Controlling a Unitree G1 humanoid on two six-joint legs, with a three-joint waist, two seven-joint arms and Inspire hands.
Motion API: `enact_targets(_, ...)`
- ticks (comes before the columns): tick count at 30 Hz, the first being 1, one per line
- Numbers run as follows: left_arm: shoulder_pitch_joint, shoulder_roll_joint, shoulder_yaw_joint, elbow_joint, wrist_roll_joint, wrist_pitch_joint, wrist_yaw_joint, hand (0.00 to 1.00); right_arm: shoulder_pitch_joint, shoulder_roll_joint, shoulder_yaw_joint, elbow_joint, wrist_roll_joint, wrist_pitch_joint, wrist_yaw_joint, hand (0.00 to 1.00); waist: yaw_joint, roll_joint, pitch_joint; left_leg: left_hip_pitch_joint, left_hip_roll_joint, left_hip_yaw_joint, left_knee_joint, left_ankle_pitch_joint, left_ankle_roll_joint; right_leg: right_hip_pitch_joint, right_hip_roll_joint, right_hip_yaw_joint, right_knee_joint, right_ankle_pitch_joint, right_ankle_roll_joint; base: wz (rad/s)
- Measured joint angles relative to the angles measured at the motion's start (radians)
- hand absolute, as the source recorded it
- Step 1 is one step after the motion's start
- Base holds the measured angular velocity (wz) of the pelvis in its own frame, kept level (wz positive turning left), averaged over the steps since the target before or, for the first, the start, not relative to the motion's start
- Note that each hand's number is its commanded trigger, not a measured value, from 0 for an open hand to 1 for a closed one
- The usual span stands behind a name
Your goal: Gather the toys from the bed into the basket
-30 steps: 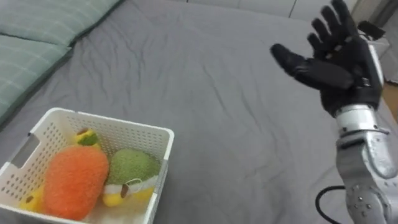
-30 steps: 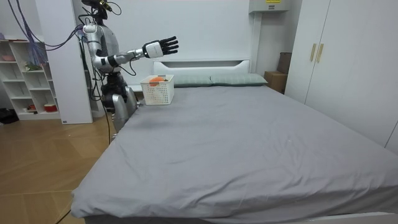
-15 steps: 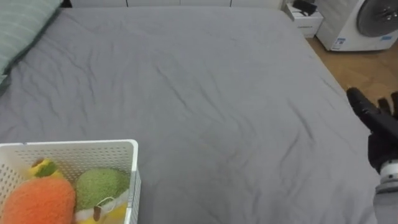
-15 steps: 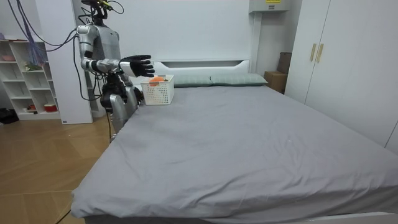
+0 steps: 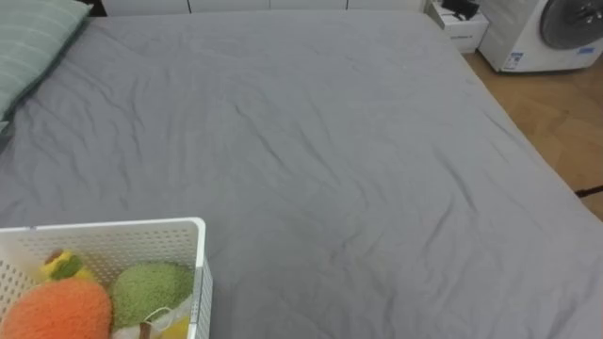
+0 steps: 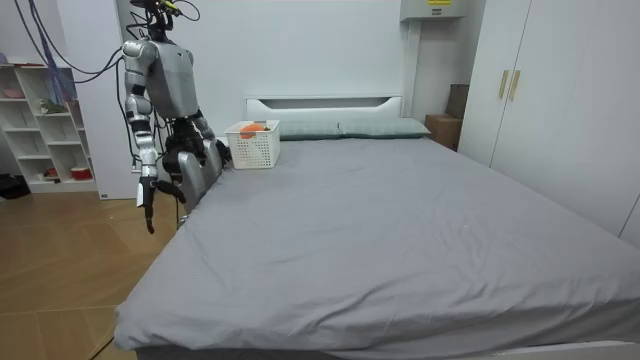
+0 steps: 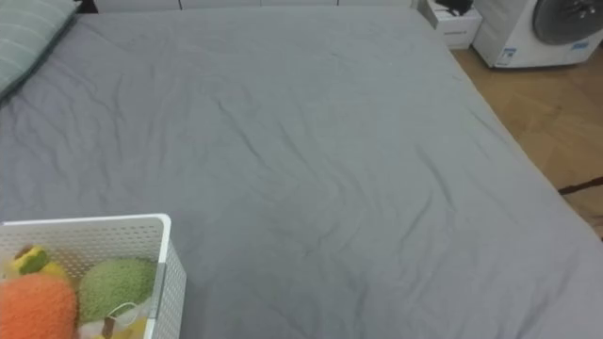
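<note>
The white perforated plastic basket (image 5: pixel 104 228) sits at 8 o'clock in the eye views on the grey bed sheet (image 5: pixel 311 141), close to the robot, probably so toys drop in without a long reach. The fuzzy orange plush toy (image 5: pixel 57 311) and round green plush toy (image 5: pixel 151 287) lie inside it, touching. In the room view the right hand (image 6: pixel 147 198) hangs at the robot's side, fingers loose and empty, so I judge nothing is being carried.
</note>
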Motion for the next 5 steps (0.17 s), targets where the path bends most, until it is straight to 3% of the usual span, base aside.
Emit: enact_targets(5, -0.005, -0.001, -0.001, 0.000, 0.016, 0.002, -0.006, 0.00, -0.003, 0.002, 0.056, 0.091, -0.268, 0.023, 0.069, 0.00, 0.010, 0.000, 0.0018, 0.011, 0.000, 0.004, -0.004, -0.001, 0.000, 0.000, 0.000, 0.001, 0.000, -0.002, 0.000, -0.02)
